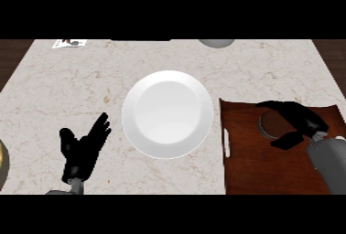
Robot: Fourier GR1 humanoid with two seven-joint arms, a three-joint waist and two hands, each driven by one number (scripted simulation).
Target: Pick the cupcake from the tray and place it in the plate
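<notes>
Head view, looking steeply down: the white plate (pixel 167 120) sits mid-desk, bare, and it reads as an oval with its long axis running away from the robot. The marble desk (pixel 67 82) stretches out pale around it. Just right of the plate lies the dark brown tray (pixel 250 169), its left edge close beside the plate's rim, its lower part cut off by the frame.

Over on the tray, the right hand (pixel 300 121) is open over a round brown thing with a greyish rim, the cupcake (pixel 267 125). Much of its brown top shows between the fingers and thumb; the rest is hidden under them, so its tilt and which way it faces can't be made out. It looks round, no clear long axis. It is on the tray, well short of the plate. The fingers reach over it from above and the thumb comes in below, still open: not yet grasping the cupcake.

Left hand (pixel 81 148) rests at the lower left, fingers straight and spread, holding nothing.

Far edge: a grey round object (pixel 216 43) cut off at the top, and a small card (pixel 70 43) at the left corner, too small to read.
</notes>
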